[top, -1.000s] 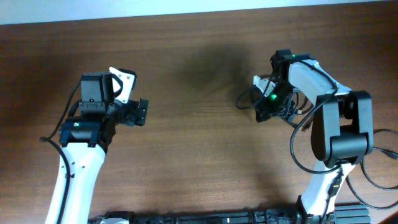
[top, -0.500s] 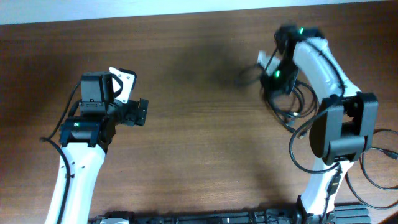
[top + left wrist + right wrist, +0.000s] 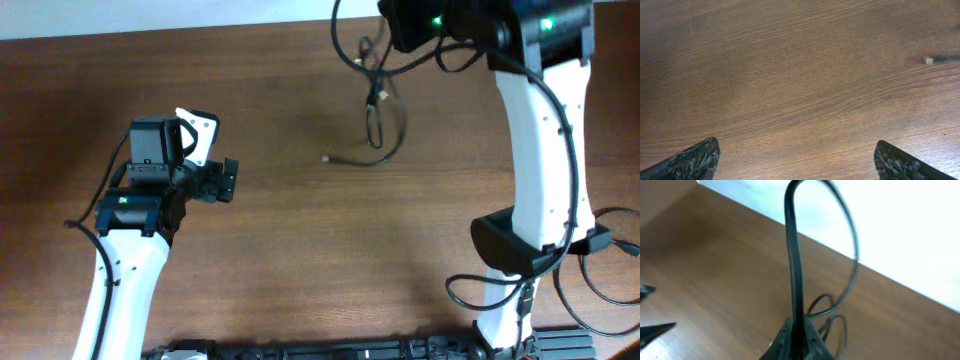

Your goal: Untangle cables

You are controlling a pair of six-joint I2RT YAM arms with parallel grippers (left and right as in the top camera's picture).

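**Item 1, left arm** (image 3: 125, 260): white, at the left side of the bench (image 3: 300, 260), reaching in from the near edge.

**Item 2, left tool** (image 3: 228, 180): points right, its 2 fingers spread wide apart with nothing between them. In the left wrist view the 2 fingertips (image 3: 695, 160) show only at the bottom corners, with bare wood grain between.

**Item 3, bench:** dark brown wood. A pale strip runs along its far edge.

**Item 4, plug end** (image 3: 328, 157): 1 small light tip hanging above the bench right of centre, well apart from the left tool. The left wrist view shows it at the right edge of the picture (image 3: 927, 60).

**Item 5, cables** (image 3: 373, 98): thin black cords at the far right of centre. They hang in loose loops from the right tool, clear of the bench. 1 long oval loop sits just right of the plug end, and another strand arcs up past the far edge. In the right wrist view 1 cord (image 3: 792, 270) rises straight from the fingers and curls over, with more loops below it.

**Item 6, right tool** (image 3: 400, 25): held high over the far edge, fingers pressed together and clamped on the cables (image 3: 796, 342).

**Item 7, right arm** (image 3: 540, 130): white, stretched from near to far along the right side.

**Item 8, base wires** (image 3: 600, 275): black, looped at the right arm's base in the near right corner.
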